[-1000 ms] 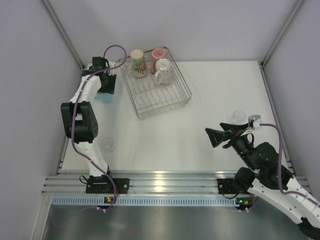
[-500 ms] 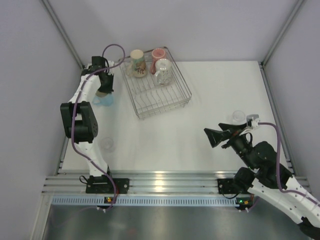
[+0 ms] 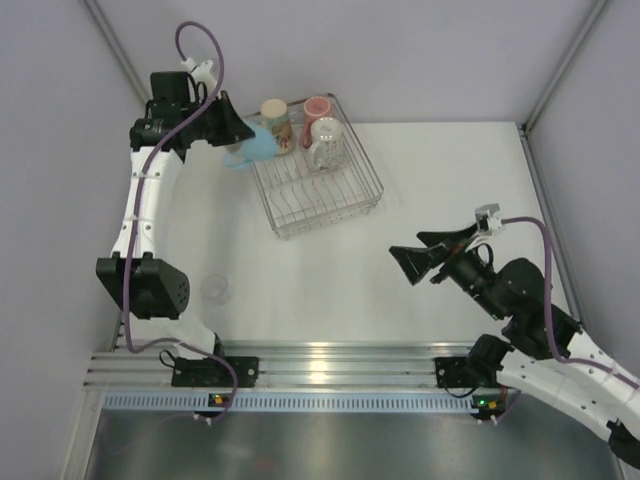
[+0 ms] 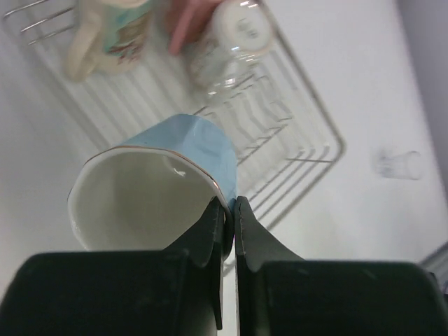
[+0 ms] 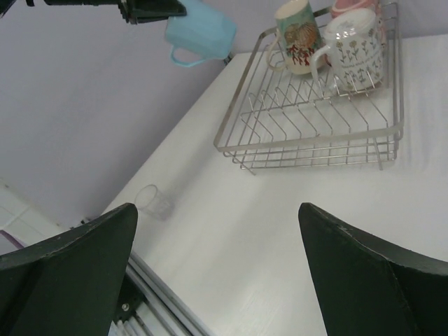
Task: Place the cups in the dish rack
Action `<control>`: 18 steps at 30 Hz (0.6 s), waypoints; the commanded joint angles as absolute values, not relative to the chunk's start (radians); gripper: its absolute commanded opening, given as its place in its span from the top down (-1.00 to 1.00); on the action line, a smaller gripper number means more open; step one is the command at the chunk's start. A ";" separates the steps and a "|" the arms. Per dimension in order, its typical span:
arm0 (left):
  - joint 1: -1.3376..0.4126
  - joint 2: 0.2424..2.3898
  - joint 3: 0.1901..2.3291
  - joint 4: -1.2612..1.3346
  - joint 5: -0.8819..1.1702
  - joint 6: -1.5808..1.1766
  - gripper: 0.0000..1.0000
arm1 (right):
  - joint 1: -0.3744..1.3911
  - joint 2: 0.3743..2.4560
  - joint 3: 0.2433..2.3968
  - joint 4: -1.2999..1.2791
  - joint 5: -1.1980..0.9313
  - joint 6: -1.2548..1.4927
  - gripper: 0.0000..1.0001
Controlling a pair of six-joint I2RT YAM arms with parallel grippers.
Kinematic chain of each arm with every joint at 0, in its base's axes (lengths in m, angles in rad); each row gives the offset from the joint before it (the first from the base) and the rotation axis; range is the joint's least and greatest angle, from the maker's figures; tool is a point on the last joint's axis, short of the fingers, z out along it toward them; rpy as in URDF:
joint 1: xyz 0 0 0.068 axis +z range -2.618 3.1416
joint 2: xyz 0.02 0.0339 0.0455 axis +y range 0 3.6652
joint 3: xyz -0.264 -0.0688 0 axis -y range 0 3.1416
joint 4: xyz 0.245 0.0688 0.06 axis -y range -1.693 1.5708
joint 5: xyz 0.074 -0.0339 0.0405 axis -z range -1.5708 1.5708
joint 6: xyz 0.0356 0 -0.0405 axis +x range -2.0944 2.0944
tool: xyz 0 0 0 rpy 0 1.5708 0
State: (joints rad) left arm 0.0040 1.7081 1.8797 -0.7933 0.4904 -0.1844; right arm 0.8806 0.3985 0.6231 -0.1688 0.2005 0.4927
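Three cups in the dish rack (image 3: 320, 195): cream-tan mug (image 3: 275, 122), pink cup (image 3: 317, 107), pale flowered mug (image 3: 327, 143), at its far end
One light blue cup (image 3: 258, 146): faceted, white inside, lifted beside the rack's far left corner
Left gripper (image 4: 229, 208): fingers pinch the blue cup's wall
Right gripper (image 5: 217, 210): jaws wide apart, holding nothing
Two clear glass tumblers: first tumbler (image 3: 215, 290) on the table (image 3: 420, 160) near the left arm, second tumbler (image 4: 397, 163) right of the rack
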 commanded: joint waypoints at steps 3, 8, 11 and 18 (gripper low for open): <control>-0.124 1.568 1.915 -0.548 0.817 -0.392 1.00 | 0.879 0.557 0.751 -0.022 0.129 0.416 -0.99; -0.260 1.464 1.674 -0.098 0.913 -0.717 1.00 | 0.868 0.756 0.909 0.024 0.129 0.364 -0.99; -0.323 1.451 1.583 0.217 0.969 -0.945 1.00 | 0.842 0.825 0.959 0.057 0.089 0.360 -0.99; -0.370 1.422 1.467 0.529 1.019 -1.199 1.00 | 0.580 0.879 0.947 0.167 -0.282 0.481 -0.99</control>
